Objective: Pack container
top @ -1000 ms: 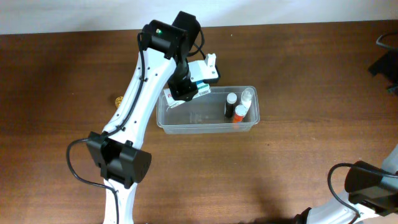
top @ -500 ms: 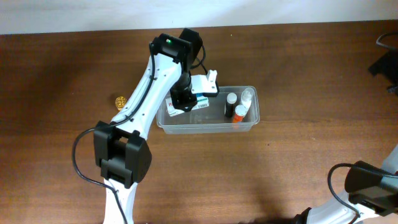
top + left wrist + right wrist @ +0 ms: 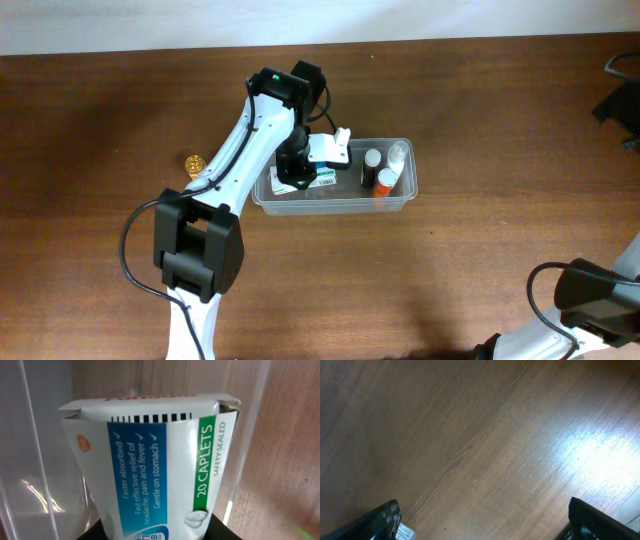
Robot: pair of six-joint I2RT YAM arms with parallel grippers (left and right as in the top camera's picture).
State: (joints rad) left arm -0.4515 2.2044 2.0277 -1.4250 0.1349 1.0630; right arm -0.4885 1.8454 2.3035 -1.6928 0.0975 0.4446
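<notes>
The clear plastic container (image 3: 400, 198) stands mid-table. In its right part stand a black bottle with a white cap (image 3: 371, 168), an orange bottle with a white cap (image 3: 386, 184) and a clear bottle (image 3: 398, 154). My left gripper (image 3: 296, 180) is down inside the container's left part, shut on a white, blue and green caplet box (image 3: 322, 179). In the left wrist view the box (image 3: 160, 467) fills the frame between the container's clear walls (image 3: 30, 460). My right gripper (image 3: 482, 525) is open and empty over bare wood.
A small gold object (image 3: 195, 162) lies on the table left of the container. A dark object (image 3: 620, 95) sits at the far right edge. The right arm's base (image 3: 590, 290) is at the lower right corner.
My left gripper has moved down and forward with the caplet box, from above the container's back-left rim into its left part. The right arm has not moved.
</notes>
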